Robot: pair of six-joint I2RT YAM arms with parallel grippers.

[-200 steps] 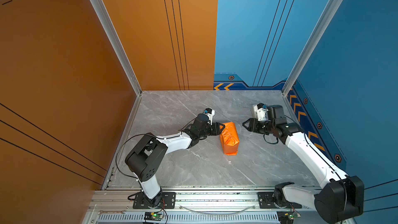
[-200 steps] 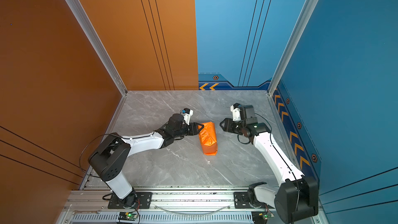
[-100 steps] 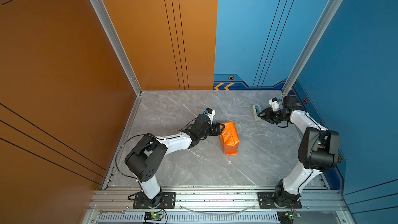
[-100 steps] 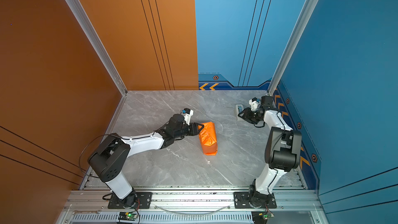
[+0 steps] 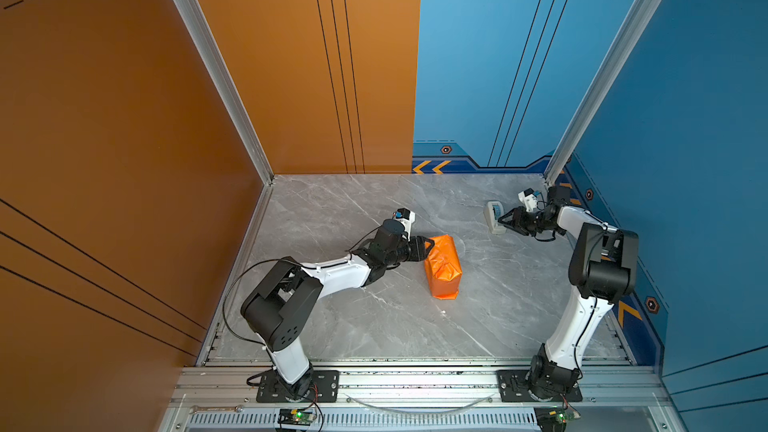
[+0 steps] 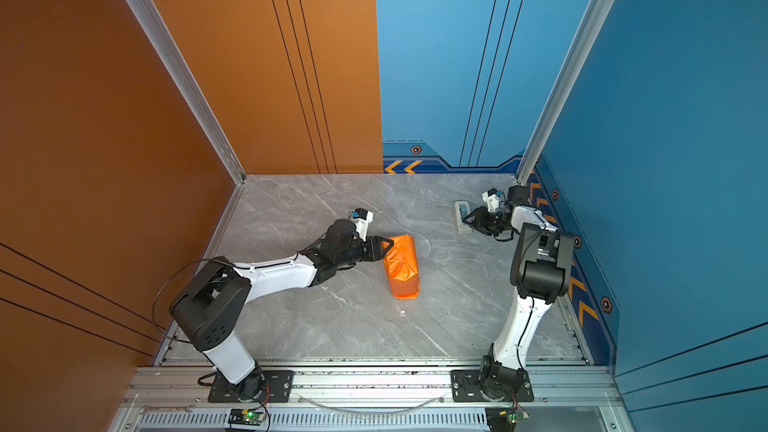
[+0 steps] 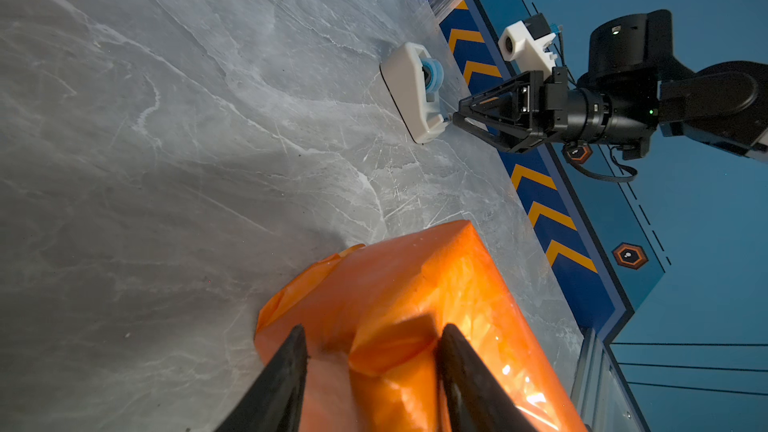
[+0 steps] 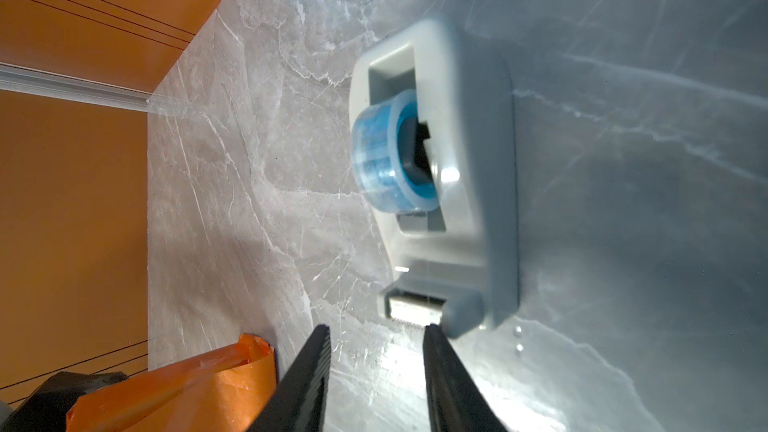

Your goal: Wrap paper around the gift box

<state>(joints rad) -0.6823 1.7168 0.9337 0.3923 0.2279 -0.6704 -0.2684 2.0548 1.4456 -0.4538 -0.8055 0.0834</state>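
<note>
The paper (image 5: pixel 442 268) (image 6: pixel 402 268), glossy orange side out, is folded into a creased oblong parcel lying mid-table; the gift box is hidden inside it. My left gripper (image 5: pixel 428 245) (image 6: pixel 386 245) sits at the parcel's far left end. In the left wrist view its fingertips (image 7: pixel 374 332) stand apart against the folded end flap of paper (image 7: pixel 415 284), not clamped on it. My right gripper (image 5: pixel 500 220) (image 6: pixel 466 220) is at the back right, open, its tips (image 8: pixel 376 328) just short of the cutter end of the tape dispenser (image 8: pixel 469 160), with only table between them.
The white-grey tape dispenser (image 5: pixel 493 218) (image 6: pixel 460 218) with a blue roll stands near the right wall. The grey marble table (image 5: pixel 374 326) is walled at the left, back and right. A wrench (image 5: pixel 216 409) lies on the front rail.
My right arm has swung from beside the parcel to the back right, up to the tape dispenser, and its jaws have narrowed a little. The left gripper and the parcel have stayed put.
</note>
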